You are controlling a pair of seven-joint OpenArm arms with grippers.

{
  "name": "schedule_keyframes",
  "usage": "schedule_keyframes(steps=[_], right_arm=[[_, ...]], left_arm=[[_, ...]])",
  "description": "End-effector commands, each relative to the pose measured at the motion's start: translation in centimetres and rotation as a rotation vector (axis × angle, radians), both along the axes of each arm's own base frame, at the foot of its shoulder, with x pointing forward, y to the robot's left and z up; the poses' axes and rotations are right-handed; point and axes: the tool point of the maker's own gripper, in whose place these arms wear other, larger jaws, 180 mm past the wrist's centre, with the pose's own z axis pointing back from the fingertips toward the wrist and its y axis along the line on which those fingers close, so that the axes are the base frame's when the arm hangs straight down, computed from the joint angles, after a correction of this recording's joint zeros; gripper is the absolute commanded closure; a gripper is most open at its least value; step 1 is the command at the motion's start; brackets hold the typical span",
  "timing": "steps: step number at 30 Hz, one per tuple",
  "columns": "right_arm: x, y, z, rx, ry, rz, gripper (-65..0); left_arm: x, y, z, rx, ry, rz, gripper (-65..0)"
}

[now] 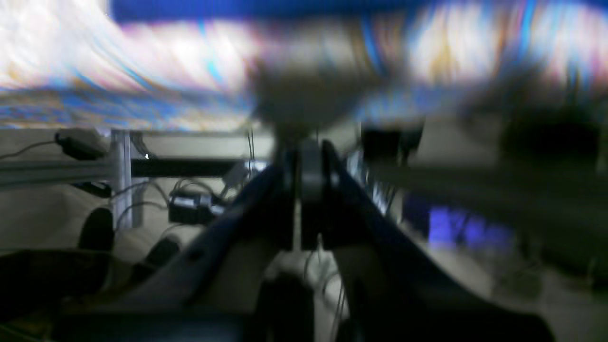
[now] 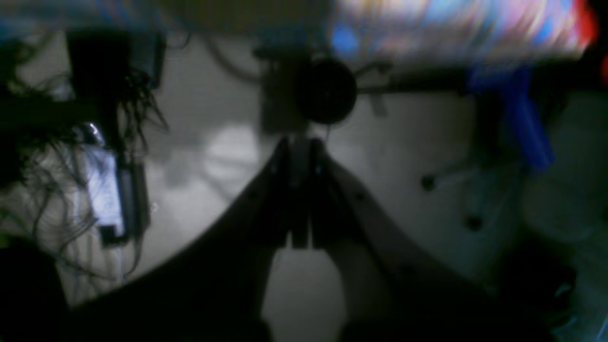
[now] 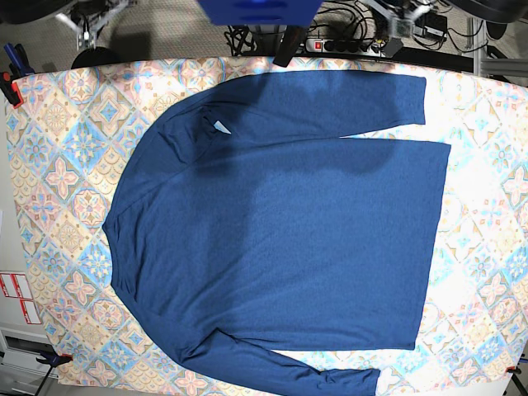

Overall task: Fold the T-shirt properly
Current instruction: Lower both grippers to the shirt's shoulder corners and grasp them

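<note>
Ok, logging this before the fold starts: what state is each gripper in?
Left gripper: closed, holding nothing.
Right gripper: closed, also empty.

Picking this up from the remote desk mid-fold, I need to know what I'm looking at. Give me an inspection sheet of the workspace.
Surface: pastel patterned tablecloth with floral tile motifs, under the garment.
Job's things: plain blue long-sleeved knit shirt, spread out unfolded; one sleeve runs along the robot's side, the other along the far side; small pale patch by one armpit.
Clutter: nothing seen on the cloth besides the shirt.
Grippers: left black gripper and right black gripper both shut, holding nothing, off the shirt.
Cables: thin dark cables tangled on the floor beyond the table edge.
Surroundings: grey floor; dark shoes near the table, wearer not identifiable.
</note>
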Motion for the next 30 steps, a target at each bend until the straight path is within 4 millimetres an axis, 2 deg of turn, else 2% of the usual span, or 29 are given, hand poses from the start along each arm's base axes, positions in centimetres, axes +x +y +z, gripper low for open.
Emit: schedule_keyframes(steps=[1, 4, 7, 10, 14, 18, 20, 27, 30], right_arm=[[1.0, -0.2, 1.3, -0.016, -0.034, 0.018, 0.0], [3.6, 0.7, 3.7, -0.018, -0.089, 0.039, 0.0], [5.0, 1.5, 5.0, -0.013, -0.115, 0.052, 0.0], [5.7, 2.2, 5.2, 0.0, -0.125, 0.061, 0.0], [6.5, 3.9, 4.8, 0.038, -0.136, 0.086, 0.0], [7.8, 5.1, 4.8, 0.063, -0.164, 0.105, 0.0], [7.9, 5.6, 4.7, 0.074, -0.164, 0.112, 0.0], [8.0, 6.1, 4.6, 0.084, -0.166, 0.119, 0.0], [8.0, 6.1, 4.6, 0.084, -0.166, 0.119, 0.0]], left_arm=[[0.0, 0.7, 0.9, 0.005, -0.006, 0.019, -1.7], [1.7, 2.0, 2.7, -0.022, -0.012, 0.092, -7.9], [3.1, 3.6, 4.0, -0.054, -0.053, 0.174, -13.0], [4.9, 5.7, 4.6, -0.091, -0.095, 0.266, -17.6], [7.1, 7.1, 4.5, -0.169, -0.052, 0.308, -22.0], [9.3, 8.3, 4.0, -0.267, -0.015, 0.379, -26.2], [9.8, 7.9, 3.2, -0.312, 0.019, 0.389, -28.0], [9.3, 8.2, 0.1, -0.353, 0.099, 0.45, -30.8], [8.5, 8.6, -1.1, -0.356, 0.133, 0.478, -30.7]])
